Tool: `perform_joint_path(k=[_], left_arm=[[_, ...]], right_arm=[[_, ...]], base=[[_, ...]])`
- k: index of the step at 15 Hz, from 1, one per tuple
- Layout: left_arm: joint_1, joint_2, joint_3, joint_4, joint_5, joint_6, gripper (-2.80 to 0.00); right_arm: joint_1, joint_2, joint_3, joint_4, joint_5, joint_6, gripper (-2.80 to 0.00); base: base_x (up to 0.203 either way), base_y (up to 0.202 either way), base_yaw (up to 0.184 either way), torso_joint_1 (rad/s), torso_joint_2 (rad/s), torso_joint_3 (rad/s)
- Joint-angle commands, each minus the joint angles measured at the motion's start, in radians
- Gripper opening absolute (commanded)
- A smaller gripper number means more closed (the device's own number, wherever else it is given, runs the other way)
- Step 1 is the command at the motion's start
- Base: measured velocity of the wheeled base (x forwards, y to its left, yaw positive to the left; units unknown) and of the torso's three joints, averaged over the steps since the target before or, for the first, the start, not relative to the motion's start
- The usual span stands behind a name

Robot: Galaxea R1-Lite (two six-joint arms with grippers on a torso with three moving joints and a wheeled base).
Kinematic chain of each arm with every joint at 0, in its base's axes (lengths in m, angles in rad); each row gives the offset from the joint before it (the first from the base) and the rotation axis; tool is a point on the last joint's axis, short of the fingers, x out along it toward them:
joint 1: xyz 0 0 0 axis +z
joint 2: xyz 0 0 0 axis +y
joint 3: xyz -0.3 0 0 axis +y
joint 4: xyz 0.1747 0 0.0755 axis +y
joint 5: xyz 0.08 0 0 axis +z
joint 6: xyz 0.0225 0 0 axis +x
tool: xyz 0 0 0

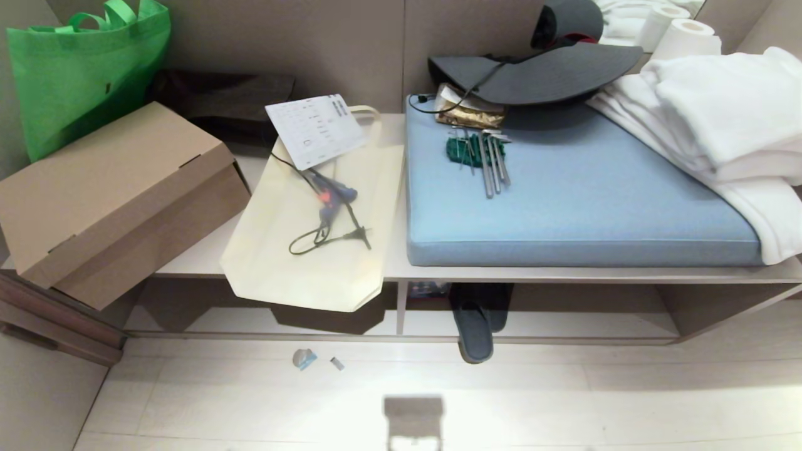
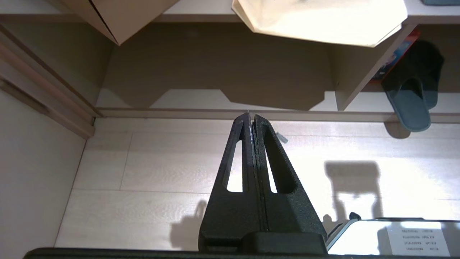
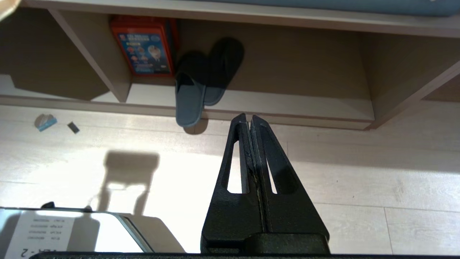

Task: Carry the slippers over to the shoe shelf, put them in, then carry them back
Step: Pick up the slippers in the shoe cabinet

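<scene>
The grey-blue slippers [image 3: 201, 86] lie in the right cubby of the shoe shelf [image 3: 294, 117], just right of its vertical divider. One slipper [image 1: 474, 335] sticks out over the shelf's front lip toward the floor; it also shows in the left wrist view as the slipper [image 2: 411, 104]. The other rests partly under it, deeper in. My left gripper [image 2: 251, 116] is shut and empty, hanging over the pale floor before the left cubby. My right gripper [image 3: 248, 117] is shut and empty, pointing at the shelf lip right of the slippers. Neither arm shows in the head view.
On the bench board [image 1: 200, 257] lie a cardboard box [image 1: 119, 194], a cream bag [image 1: 307, 238] hanging over the edge, a blue cushion [image 1: 583, 194], white towels [image 1: 727, 125] and a dark hat [image 1: 539, 72]. A red box [image 3: 143, 45] stands left of the slippers. Small scraps [image 1: 305, 358] lie on the floor.
</scene>
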Motion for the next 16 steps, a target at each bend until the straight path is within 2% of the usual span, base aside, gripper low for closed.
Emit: perform_joint_path(k=[1, 16], left_arm=[[0.000, 0.000, 0.000, 0.000, -0.001, -0.001, -2.80], [0.000, 0.001, 0.000, 0.000, 0.000, -0.001, -2.80]], right_arm=[[0.001, 0.001, 0.000, 0.000, 0.000, -0.002, -2.80], [0.001, 0.001, 0.000, 0.000, 0.000, -0.002, -2.80]], base=[[0.000, 0.000, 0.000, 0.002, 0.00, -0.203], [0.000, 0.000, 0.000, 0.002, 0.00, -0.199]])
